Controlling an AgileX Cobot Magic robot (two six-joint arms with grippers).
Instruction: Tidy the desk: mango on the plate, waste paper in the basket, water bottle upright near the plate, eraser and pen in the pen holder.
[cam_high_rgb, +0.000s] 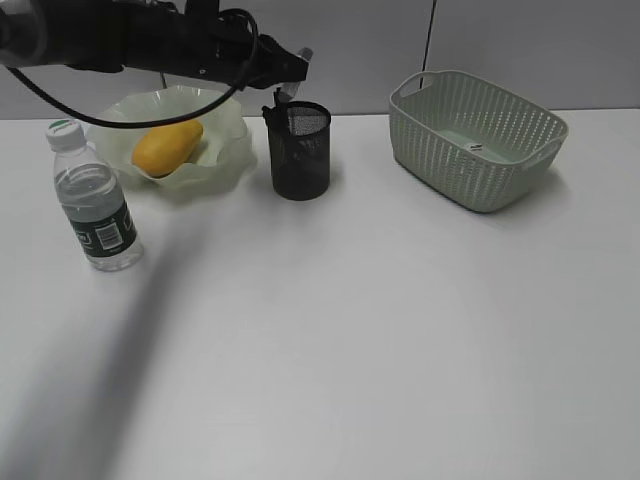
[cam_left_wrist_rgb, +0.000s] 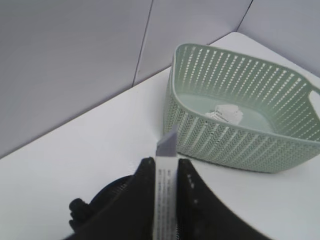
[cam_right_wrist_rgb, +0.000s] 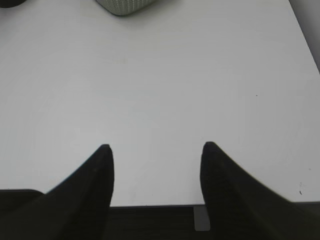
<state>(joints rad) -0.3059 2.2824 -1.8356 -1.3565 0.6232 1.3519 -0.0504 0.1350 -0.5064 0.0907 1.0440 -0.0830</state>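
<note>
A: Grey-white, the eraser (cam_left_wrist_rgb: 165, 190) sits clamped between my left gripper (cam_left_wrist_rgb: 165, 175) fingers, the pen holder (cam_high_rgb: 300, 150) just below, at my six o'clock.

B: And what does only the wrist show?

A: Waste paper (cam_left_wrist_rgb: 225, 112) lying in the basket (cam_left_wrist_rgb: 240, 145) at two o'clock. My right gripper (cam_right_wrist_rgb: 156, 150) hangs with jaws apart, empty, over the desk (cam_right_wrist_rgb: 160, 75).
</note>
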